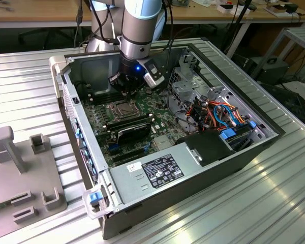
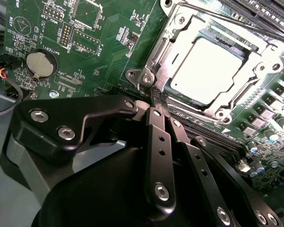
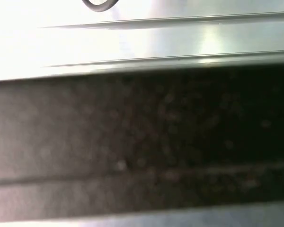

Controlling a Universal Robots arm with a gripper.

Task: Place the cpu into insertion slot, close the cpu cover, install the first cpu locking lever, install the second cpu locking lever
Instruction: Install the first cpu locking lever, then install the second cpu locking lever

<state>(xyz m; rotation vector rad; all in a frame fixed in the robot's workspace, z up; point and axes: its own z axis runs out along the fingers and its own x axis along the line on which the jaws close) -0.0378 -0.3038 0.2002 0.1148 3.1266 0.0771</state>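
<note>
The cpu [image 2: 206, 71], a flat square chip with a bright silver top, lies in the insertion slot, whose pin field is hidden beneath it. The cpu cover [image 2: 180, 34], a silver metal frame, lies flat around the chip. In the exterior view the socket [image 1: 121, 109] sits on the green board inside the open computer case. My gripper [image 2: 157, 96] reaches down at one corner of the cover, its black fingers [image 2: 159, 137] pressed together. The tips are against the frame edge, where a thin metal lever [image 2: 156, 56] runs. From outside, the gripper [image 1: 126, 90] hangs just behind the socket.
A black finned block [image 1: 134, 128] lies in front of the socket. Long memory slots [image 2: 265, 9] and a coin battery [image 2: 40, 64] flank it. The power supply [image 1: 162, 170], cables [image 1: 218, 114] and case walls [image 1: 73, 109] hem in the board. A grey fixture [image 1: 20, 173] stands at the exterior view's left.
</note>
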